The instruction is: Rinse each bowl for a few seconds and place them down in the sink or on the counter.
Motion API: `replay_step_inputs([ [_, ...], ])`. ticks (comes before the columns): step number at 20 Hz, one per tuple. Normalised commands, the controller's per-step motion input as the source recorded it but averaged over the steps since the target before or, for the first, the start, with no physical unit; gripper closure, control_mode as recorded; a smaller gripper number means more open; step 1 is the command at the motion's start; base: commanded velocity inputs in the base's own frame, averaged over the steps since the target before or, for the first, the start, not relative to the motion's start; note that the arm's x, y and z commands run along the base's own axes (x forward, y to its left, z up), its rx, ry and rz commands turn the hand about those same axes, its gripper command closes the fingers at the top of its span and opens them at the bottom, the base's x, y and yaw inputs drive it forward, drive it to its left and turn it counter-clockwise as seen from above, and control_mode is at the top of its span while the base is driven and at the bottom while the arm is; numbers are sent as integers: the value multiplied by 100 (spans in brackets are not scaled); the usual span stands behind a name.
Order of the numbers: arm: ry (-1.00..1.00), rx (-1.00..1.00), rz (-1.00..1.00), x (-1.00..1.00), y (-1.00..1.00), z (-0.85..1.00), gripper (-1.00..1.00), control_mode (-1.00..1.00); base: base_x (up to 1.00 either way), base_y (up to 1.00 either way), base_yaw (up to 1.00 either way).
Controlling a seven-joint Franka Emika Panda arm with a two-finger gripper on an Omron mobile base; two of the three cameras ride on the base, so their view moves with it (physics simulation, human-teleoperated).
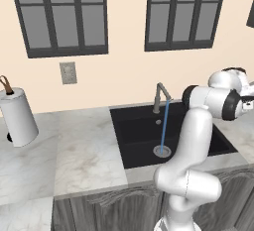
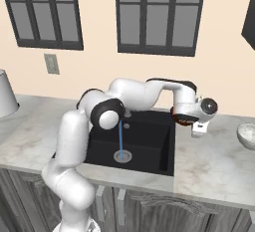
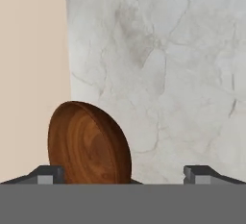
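Note:
A reddish-brown bowl (image 3: 89, 143), lighter inside, lies on the marble counter (image 3: 168, 50) near the wall, showing its hollow. My gripper (image 3: 125, 174) is open above it, fingertips wide apart, and the bowl sits close to the left fingertip (image 3: 48, 174). In the right base view the arm reaches right over the black sink (image 2: 149, 141). There the gripper (image 2: 197, 130) hangs over the counter (image 2: 214, 161) just past the sink's right edge, with a sliver of the bowl (image 2: 180, 118) under the hand. The sink (image 1: 139, 126) has a grey tap (image 1: 159, 96).
A blue stream of water (image 1: 163, 126) runs from the tap onto the drain (image 1: 161, 150). A pale grey bowl (image 2: 246, 135) sits at the far right of the counter. A paper towel roll (image 1: 17, 118) stands far left. The wall rises close behind the counter.

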Motion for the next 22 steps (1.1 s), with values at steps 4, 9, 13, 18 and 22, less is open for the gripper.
replay_step_inputs([
  [4, 0, -9, -26, -12, 24, 31, -100, -100, 0, 0, 0],
  [9, 1, -5, -30, 0, 9, 50, -100, -100, 0, 0, 0],
  [13, 4, 0, -33, -3, 0, 45, -100, -100, 0, 0, 0],
  [18, 7, 6, -34, -17, -5, 35, -100, -100, 0, 0, 0],
  [22, 3, 12, -35, -25, -6, 41, -100, -100, 0, 0, 0],
])
